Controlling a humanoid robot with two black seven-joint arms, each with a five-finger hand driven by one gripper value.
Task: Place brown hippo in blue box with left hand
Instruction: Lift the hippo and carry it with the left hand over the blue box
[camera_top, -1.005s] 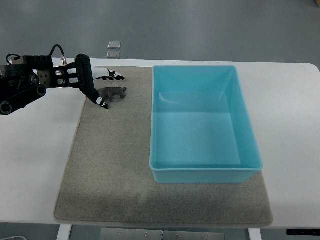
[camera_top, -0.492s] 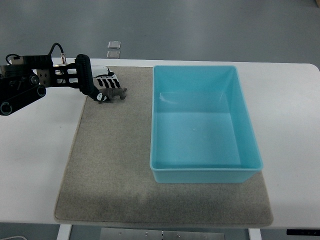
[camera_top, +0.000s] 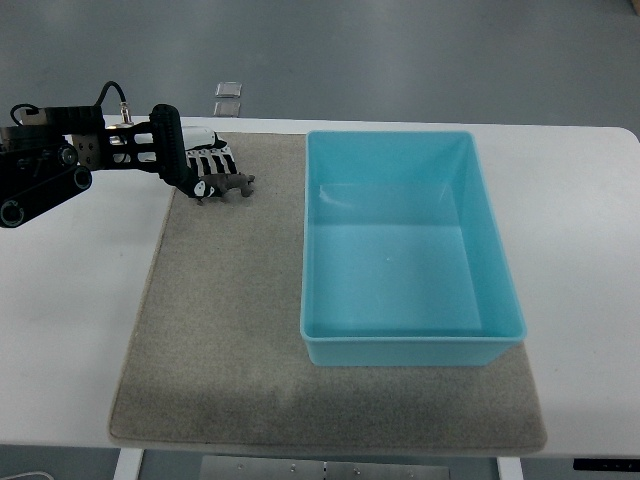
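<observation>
Because the brown hippo (camera_top: 232, 185) looks small, light and rigid, you want a pinch across its body. Your left hand (camera_top: 200, 172) curls around it at the upper left of the mat (camera_top: 220, 330), well apart from the blue box (camera_top: 400, 250).

The left arm (camera_top: 45, 170) is a black, open-framed build with round joint housings and pale metal plates showing between its dark members. A thin black cable (camera_top: 112, 93) loops up from its top to a small silvery connector. The left hand (camera_top: 195, 168) has black slotted segments, with white on the fingers (camera_top: 212, 160) and a white tip on the thumb.
</observation>
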